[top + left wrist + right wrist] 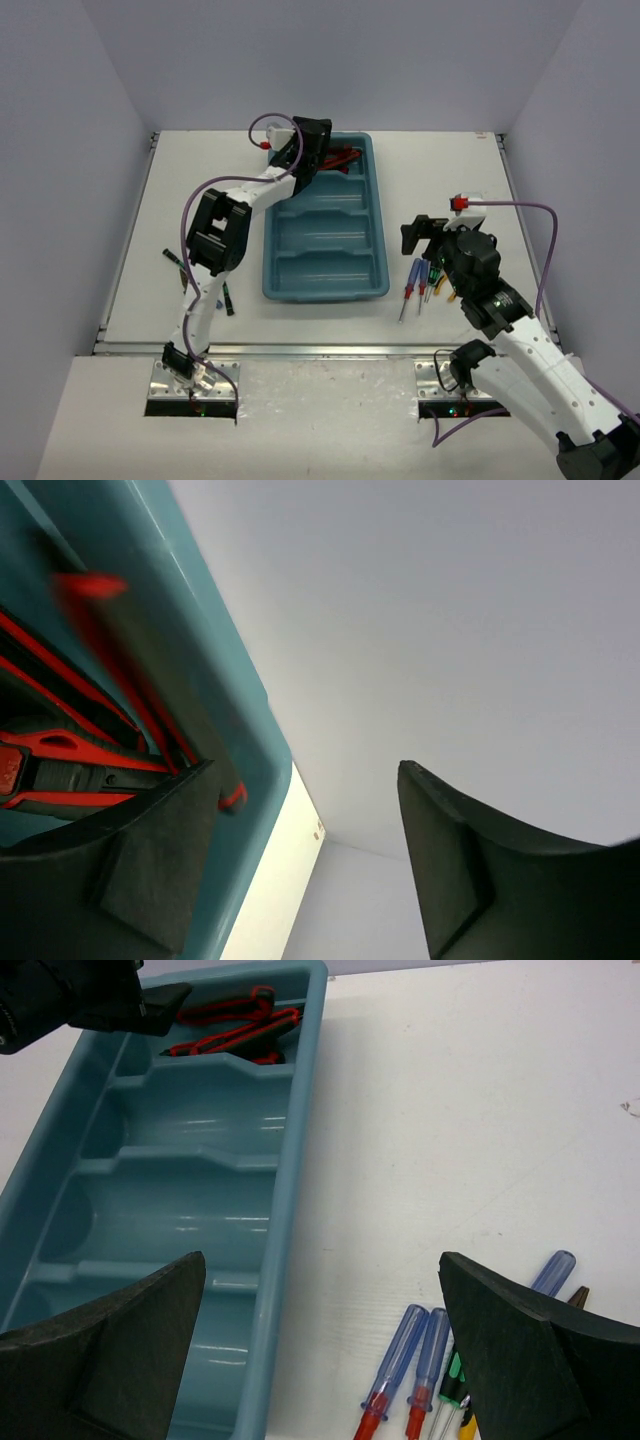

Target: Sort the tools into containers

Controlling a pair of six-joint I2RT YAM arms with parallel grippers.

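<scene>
The teal tray [375,215] has four compartments. Red-black utility knives [346,157] lie in its far one; they also show in the right wrist view [235,1025] and the left wrist view [60,770]. My left gripper [316,155] hangs open over that compartment [310,810]. A blurred red-black knife [150,680] sits against the tray wall [215,660] by its left finger, not gripped. My right gripper [422,235] is wide open and empty [320,1290] above the table right of the tray. Blue-and-red screwdrivers [395,1360] [410,283] lie beside its right finger.
A black-green screwdriver [455,1375] and a yellow handle [467,1422] lie beside the blue ones. Two thin black-green screwdrivers [175,262] [228,298] lie left of the tray near my left arm. The three nearer compartments [190,1220] hold nothing.
</scene>
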